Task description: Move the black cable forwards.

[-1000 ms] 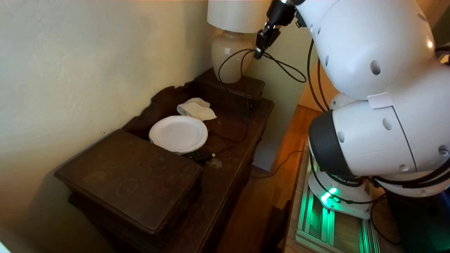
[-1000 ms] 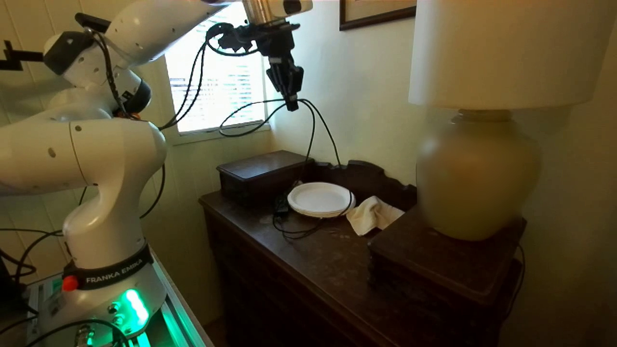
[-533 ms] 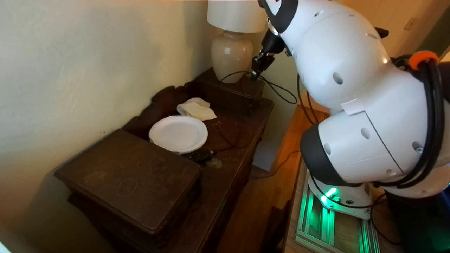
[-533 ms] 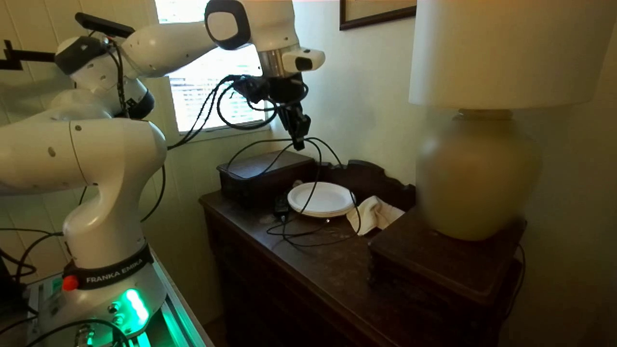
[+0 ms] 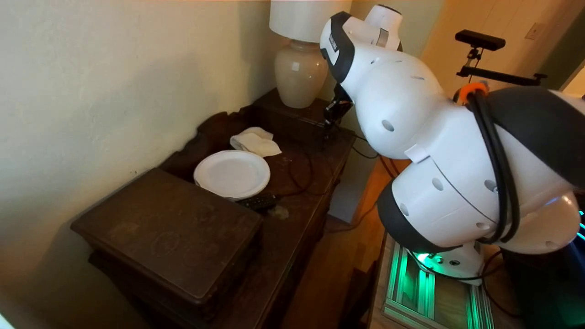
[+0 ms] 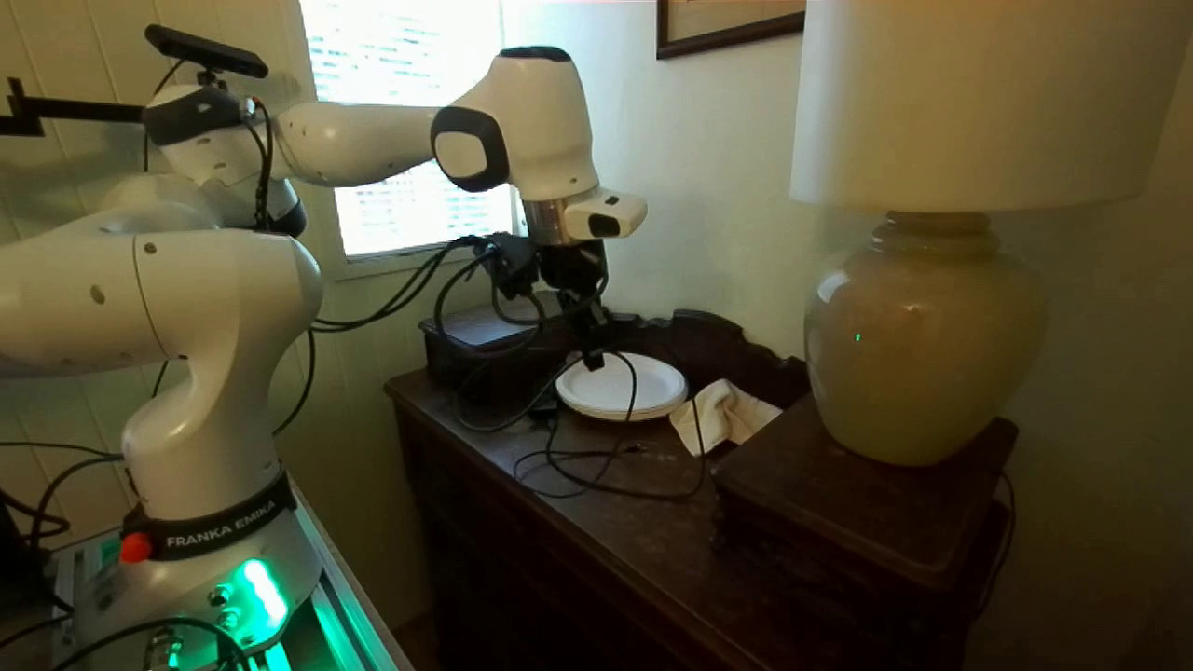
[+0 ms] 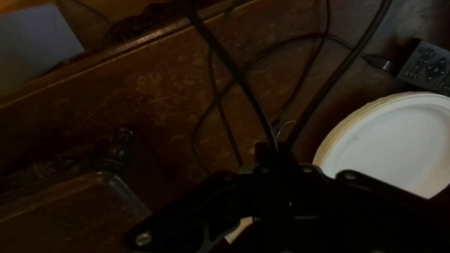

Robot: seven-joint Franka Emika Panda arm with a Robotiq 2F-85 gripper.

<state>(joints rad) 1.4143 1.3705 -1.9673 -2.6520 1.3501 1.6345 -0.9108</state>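
The cable (image 7: 242,80) is being pinched in the clenched pincer (image 6: 595,362), its slack being borne by the dresser (image 6: 671,536) beneath it, so slow lowering, clear of the plates (image 6: 610,393) beside it, and release only at contact are seemingly being called for.

Dark wood dresser (image 6: 643,559), scalloped back rail (image 6: 708,340) along pale wall (image 6: 708,186). Raised box (image 5: 164,228) at one end, second box (image 6: 867,513) at the other with lamp (image 6: 923,354) on it, whitish shade (image 6: 979,102) cropped at top. Frame (image 6: 732,35) high on pale wall, also cropped. Slatted window (image 6: 401,61), blown out, brightest spot. Panelled wall (image 6: 47,177) beside it. Floor (image 5: 338,251) orange-brown wood beside dresser. Wall plate (image 5: 534,30), top right, in an exterior view. Indoor light dim.
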